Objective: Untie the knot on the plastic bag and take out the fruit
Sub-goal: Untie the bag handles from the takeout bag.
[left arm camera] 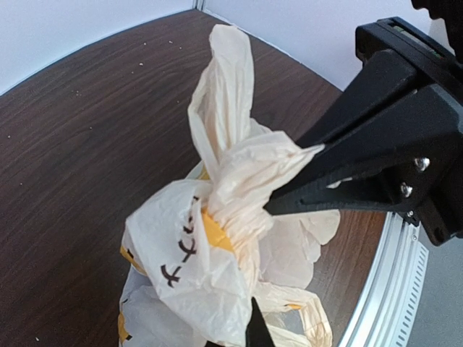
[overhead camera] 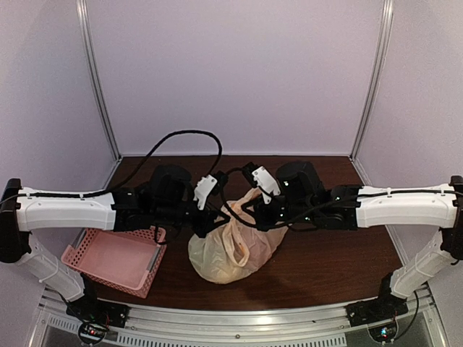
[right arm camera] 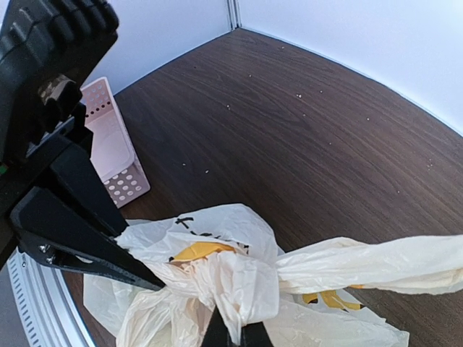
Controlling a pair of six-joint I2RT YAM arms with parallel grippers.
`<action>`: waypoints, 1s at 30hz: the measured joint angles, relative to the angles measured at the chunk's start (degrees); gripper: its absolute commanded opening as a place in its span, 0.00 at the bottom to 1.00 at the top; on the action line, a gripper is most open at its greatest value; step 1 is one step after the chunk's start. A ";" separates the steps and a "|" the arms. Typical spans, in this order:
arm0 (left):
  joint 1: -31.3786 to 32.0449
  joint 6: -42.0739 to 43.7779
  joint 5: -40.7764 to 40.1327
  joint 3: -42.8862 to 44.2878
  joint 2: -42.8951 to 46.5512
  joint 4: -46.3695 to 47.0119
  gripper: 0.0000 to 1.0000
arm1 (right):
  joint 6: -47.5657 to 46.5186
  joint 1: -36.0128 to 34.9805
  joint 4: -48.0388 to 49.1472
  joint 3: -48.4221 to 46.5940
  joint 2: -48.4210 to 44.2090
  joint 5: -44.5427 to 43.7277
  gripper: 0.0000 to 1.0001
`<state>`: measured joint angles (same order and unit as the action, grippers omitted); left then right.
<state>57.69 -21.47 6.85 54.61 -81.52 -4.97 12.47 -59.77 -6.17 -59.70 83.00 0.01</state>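
Peach plastic bag (overhead camera: 231, 249) (yellow-and-black print), pink perforated basket (overhead camera: 108, 256).

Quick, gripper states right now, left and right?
Left gripper: closed, pinching the knot of the plastic bag.
Right gripper: closed on the same knot, from the opposite side.

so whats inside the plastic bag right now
Nothing inside shows. The plastic bag bulges, but its pale crinkled plastic covers whatever it holds. The knot is tied shut, pinched between the left fingers and right fingers.

No readable text anywhere; black marks (left arm camera: 182, 249) on plastic bag (left arm camera: 242, 177), illegible
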 measured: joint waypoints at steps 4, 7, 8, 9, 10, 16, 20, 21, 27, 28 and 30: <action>0.00 -0.42 -0.15 -0.02 0.00 0.81 0.00 | 1.25 -0.07 1.64 0.66 0.00 -1.77 0.00; 0.00 -0.74 -0.22 -0.15 0.00 1.07 0.00 | 2.38 -0.26 2.89 1.40 -0.02 -3.65 0.00; 0.00 -0.81 -0.22 -0.24 0.00 1.25 0.00 | 2.62 -0.35 3.08 1.57 -0.07 -4.15 0.00; 0.00 -0.96 -0.26 -0.37 0.00 1.53 0.00 | 2.95 -0.39 3.23 1.75 -0.15 -4.87 0.00; 0.00 -1.03 -0.39 -0.55 0.00 1.86 0.00 | 3.28 -0.39 3.39 1.92 -0.26 -5.57 0.00; 0.00 -1.51 -1.36 -1.68 0.66 3.43 0.00 | 5.16 0.31 3.45 3.52 -1.99 -7.89 0.00; 0.02 -1.99 -2.23 -2.49 1.79 4.50 0.00 | 6.43 1.42 3.89 5.29 -4.20 -7.91 0.00; 0.02 -2.12 -2.45 -2.67 2.01 4.68 0.00 | 6.60 1.66 4.00 5.51 -4.42 -7.89 0.00; 0.00 -3.69 -4.02 -4.22 2.49 5.40 0.00 | 8.81 2.93 5.46 8.26 -5.46 -7.74 0.00; 0.00 -4.02 -4.22 -4.52 2.51 5.53 0.00 | 9.05 3.04 5.68 8.66 -5.46 -7.72 0.00; -0.04 -4.90 -4.81 -5.44 2.60 5.95 0.00 | 9.97 3.08 6.23 9.75 -5.46 -7.58 0.00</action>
<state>57.65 -26.37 2.04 49.17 -78.91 0.97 22.44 -56.69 0.05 -49.95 77.54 -7.57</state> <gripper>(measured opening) 0.010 0.012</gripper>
